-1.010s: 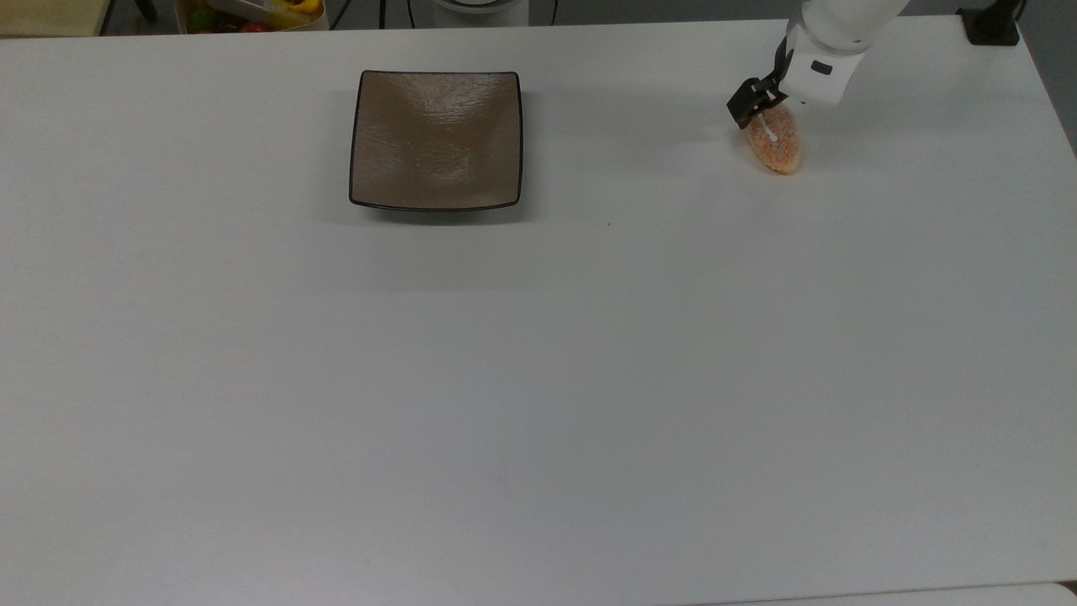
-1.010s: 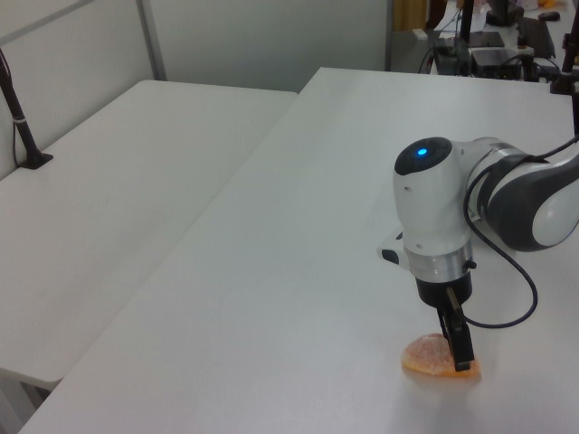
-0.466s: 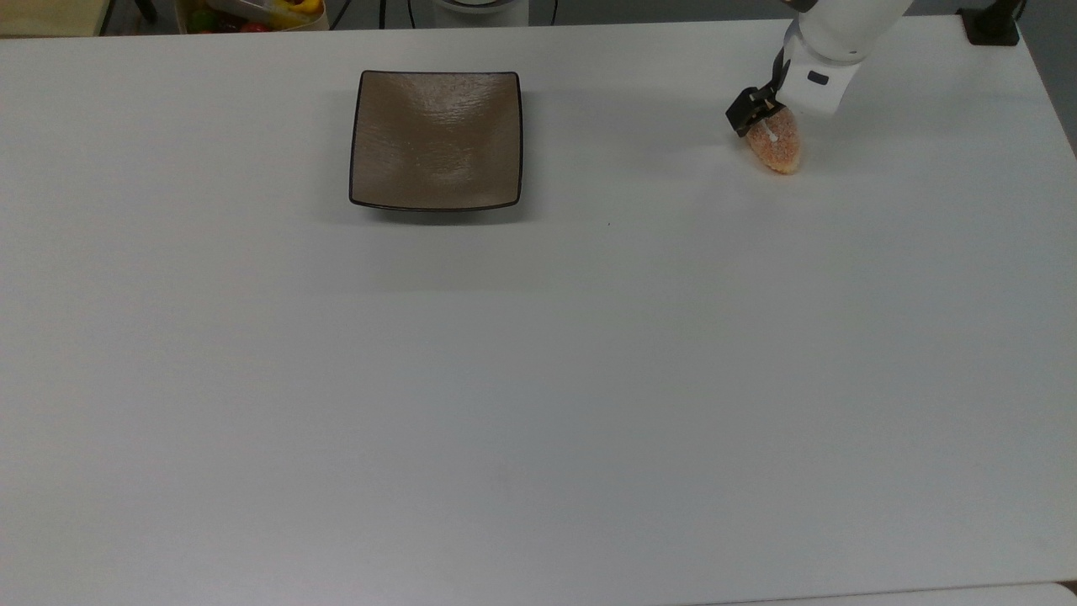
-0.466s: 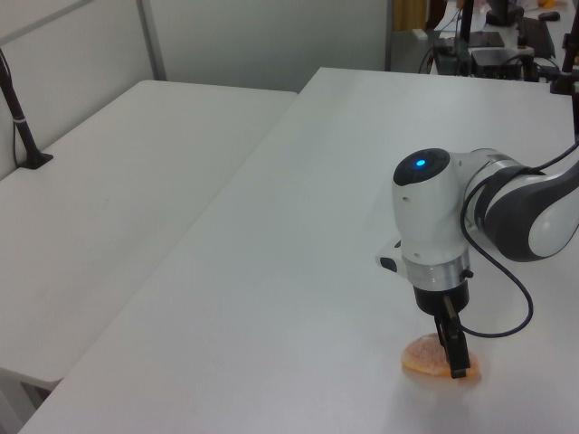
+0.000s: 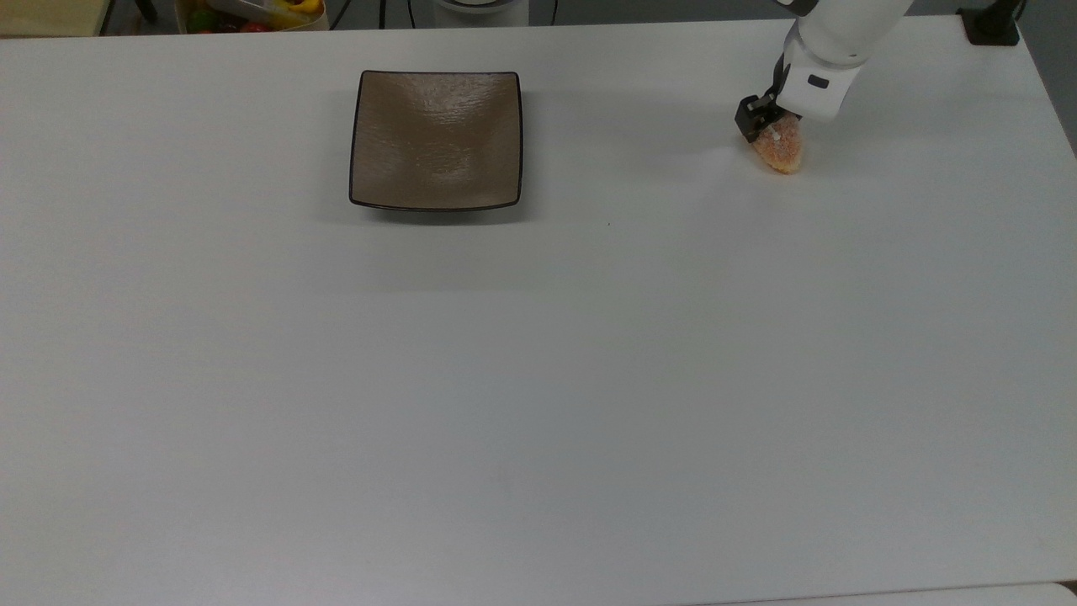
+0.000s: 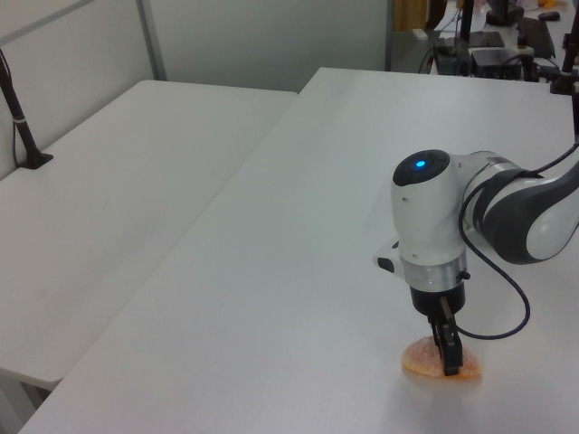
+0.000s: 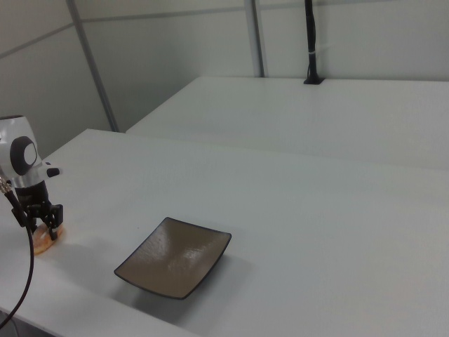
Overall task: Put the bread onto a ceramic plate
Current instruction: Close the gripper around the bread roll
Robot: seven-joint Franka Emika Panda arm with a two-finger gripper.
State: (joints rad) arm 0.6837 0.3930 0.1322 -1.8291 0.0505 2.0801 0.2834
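White and wide, the tabletop point(image 5: 538, 379) carries little, and grey partition walls stand behind it in the right view. The end effector point(image 5: 770, 124) is low over the bread point(image 5: 781, 150), which lies on the tabletop directly beneath it. Its fingers point(image 6: 449, 354) straddle the bun near its middle with only a narrow gap; I cannot tell if they already press the crust or are just beside it.

The ceramic plate point(image 5: 436, 140) is well apart from the end effector, toward the top view's left. I judge the step in hand is the grasp. To do it well, close gently across the short width, because the bun looks soft. Then lift straight up before carrying it sideways, high enough to pass the plate's upturned rim.
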